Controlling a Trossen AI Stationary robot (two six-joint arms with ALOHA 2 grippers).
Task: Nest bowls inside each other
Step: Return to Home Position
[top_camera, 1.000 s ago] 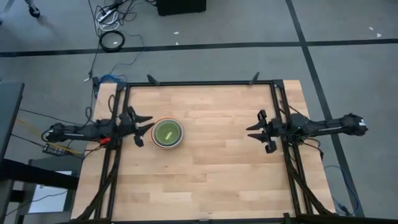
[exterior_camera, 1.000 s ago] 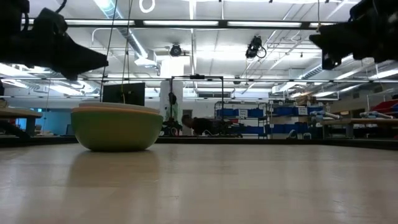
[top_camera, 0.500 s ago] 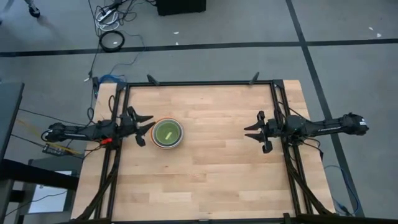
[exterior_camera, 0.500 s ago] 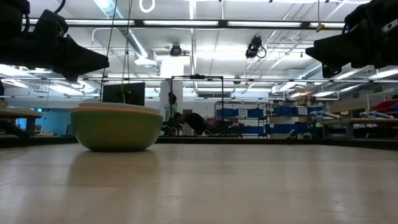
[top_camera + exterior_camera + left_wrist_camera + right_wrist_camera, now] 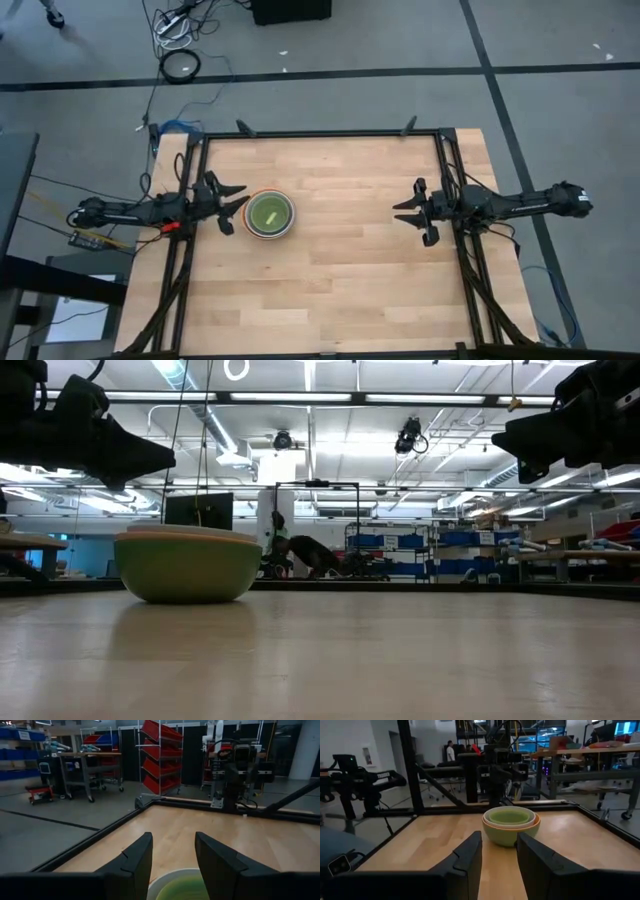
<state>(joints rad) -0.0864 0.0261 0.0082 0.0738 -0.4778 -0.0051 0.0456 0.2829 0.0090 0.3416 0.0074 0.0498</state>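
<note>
The bowls stand nested in one stack (image 5: 270, 213) on the left half of the wooden table. The outermost bowl is sage green (image 5: 187, 568), with an orange and a white rim (image 5: 511, 816) inside it and a green-yellow inside. The stack rests on the sage bowl's base. My left gripper (image 5: 241, 197) hangs open and level just left of the stack, above table height, touching nothing; the stack's rim (image 5: 175, 885) shows below its fingers. My right gripper (image 5: 401, 213) hangs open and level at the table's right side, pointing at the stack (image 5: 511, 826) from far off.
A black frame (image 5: 320, 133) runs round the table's far, left and right edges. Bare wood lies between the stack and my right gripper and toward the near edge. Shelves, benches and a person show in the room behind (image 5: 290, 550).
My right gripper has turned slightly at the wrist and lowered a little. The stack has not moved.
</note>
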